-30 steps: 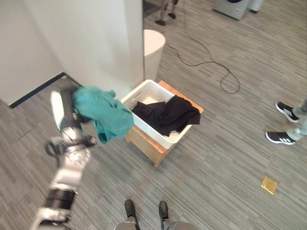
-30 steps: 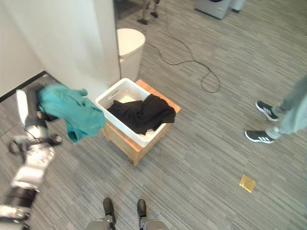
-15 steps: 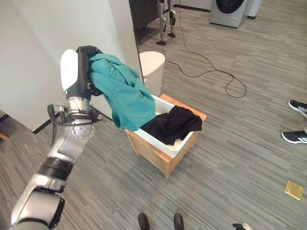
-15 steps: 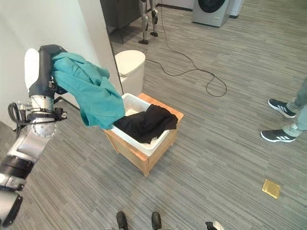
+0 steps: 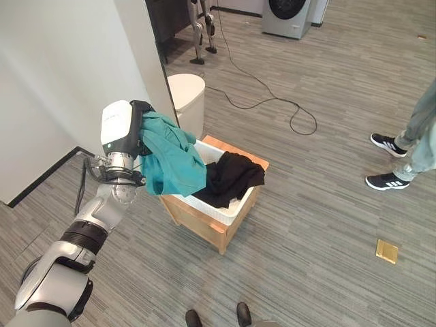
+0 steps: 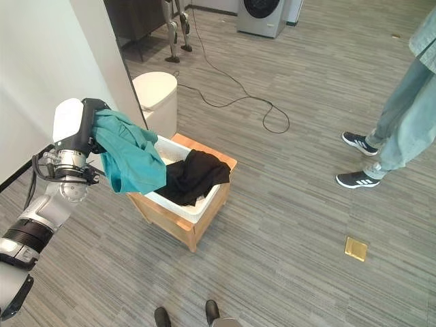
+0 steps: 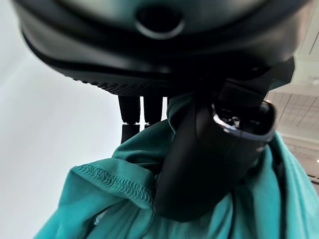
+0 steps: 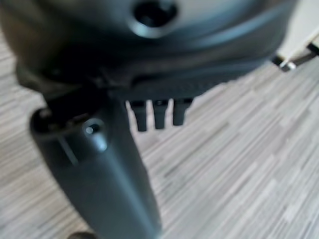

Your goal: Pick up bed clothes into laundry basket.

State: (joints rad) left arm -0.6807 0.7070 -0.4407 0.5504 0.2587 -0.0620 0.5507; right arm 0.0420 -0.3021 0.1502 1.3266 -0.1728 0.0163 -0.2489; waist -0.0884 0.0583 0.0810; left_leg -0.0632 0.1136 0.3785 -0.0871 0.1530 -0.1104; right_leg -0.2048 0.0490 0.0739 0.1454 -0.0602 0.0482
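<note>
The left hand (image 5: 139,126) is raised beside the white wall (image 5: 61,75), its thumb and fingers curled into a teal-green cloth garment (image 5: 170,155) — a closed grasp on a bunched upper fold, confirmed in the left wrist view, where the thumb (image 7: 209,164) presses into the fabric (image 7: 114,199). The garment hangs free from that grasp and drapes down over the near-left rim of the white plastic laundry basket (image 5: 204,204); its lower hem appears to overlap the rim, though contact cannot be confirmed. The high hold is judged deliberate: it keeps the cloth clear of the floor and lets it fall inside the walls on release.

The basket sits on a low light-wood stand (image 5: 211,228), which raises the opening toward the hand. A black cloth garment (image 5: 231,178) already lies inside, spilling over the far rim.

The right hand (image 8: 104,164) shows in its own wrist view above grey striped carpet (image 8: 239,149), fingers straight, holding nothing — idle.

A person's legs and dark shoes (image 5: 388,180) stand well apart from the basket.
</note>
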